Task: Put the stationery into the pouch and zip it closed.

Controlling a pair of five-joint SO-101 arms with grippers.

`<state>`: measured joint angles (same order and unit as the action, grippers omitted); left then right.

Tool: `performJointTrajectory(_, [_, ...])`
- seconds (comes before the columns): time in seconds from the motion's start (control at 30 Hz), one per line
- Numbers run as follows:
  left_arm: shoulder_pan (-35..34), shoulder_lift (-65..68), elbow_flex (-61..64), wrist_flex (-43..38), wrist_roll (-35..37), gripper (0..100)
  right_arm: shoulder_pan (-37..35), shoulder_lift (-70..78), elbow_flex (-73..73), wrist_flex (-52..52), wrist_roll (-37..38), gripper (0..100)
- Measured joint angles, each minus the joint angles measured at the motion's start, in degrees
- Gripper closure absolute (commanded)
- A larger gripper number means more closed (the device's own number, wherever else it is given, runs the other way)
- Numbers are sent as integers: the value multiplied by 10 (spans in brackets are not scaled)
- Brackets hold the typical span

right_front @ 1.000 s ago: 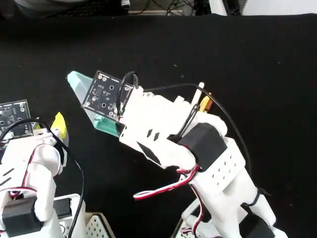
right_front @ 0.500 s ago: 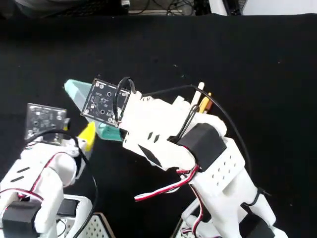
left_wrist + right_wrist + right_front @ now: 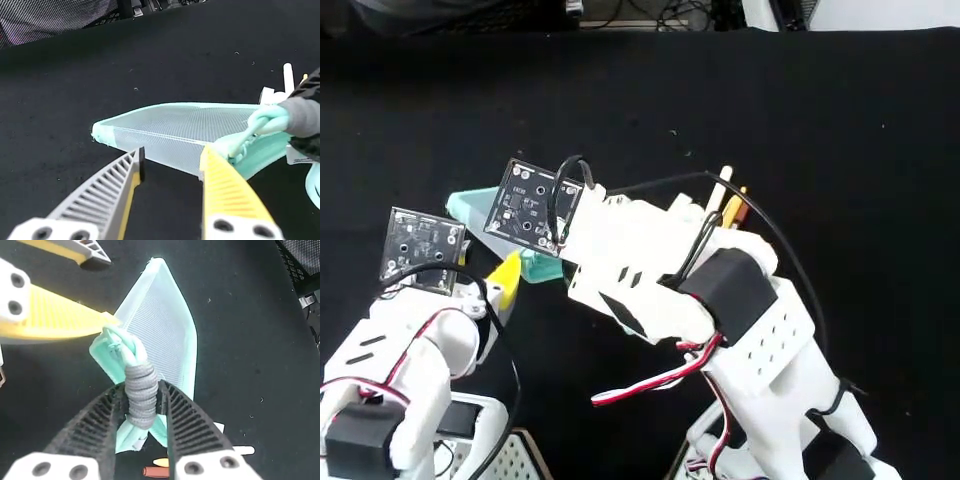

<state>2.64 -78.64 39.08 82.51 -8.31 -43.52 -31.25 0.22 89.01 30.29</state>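
Observation:
The teal mesh pouch (image 3: 470, 207) lies flat on the black table, left of centre. My right gripper (image 3: 141, 386) is shut on the grey-wrapped pull loop (image 3: 141, 392) at the pouch's (image 3: 160, 315) near end. My left gripper (image 3: 172, 157) is open right at the pouch (image 3: 175, 130), and its yellow finger (image 3: 55, 315) touches the teal edge beside the loop. That yellow finger (image 3: 505, 278) lies just below the pouch in the high view. A white stick (image 3: 723, 185) and an orange piece (image 3: 736, 210) lie beside the right arm, outside the pouch.
The right arm's white body (image 3: 720, 300) covers the table's middle and the pouch's near end. An orange pencil (image 3: 154, 472) and white bits (image 3: 240, 450) lie behind the right gripper. Black cloth stretches open to the far side and the right.
My left arm has swung right to the pouch, with its yellow finger now at the pouch's edge. The pouch has shifted slightly left and down. The right gripper keeps its hold.

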Motion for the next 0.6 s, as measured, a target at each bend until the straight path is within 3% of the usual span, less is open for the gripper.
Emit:
performJointTrajectory(0.4, [3, 0, -45, 49, 51, 796, 0, 0, 0, 0, 0, 986])
performJointTrajectory(0.6, [64, 0, -26, 35, 55, 796, 0, 0, 0, 0, 0, 986])
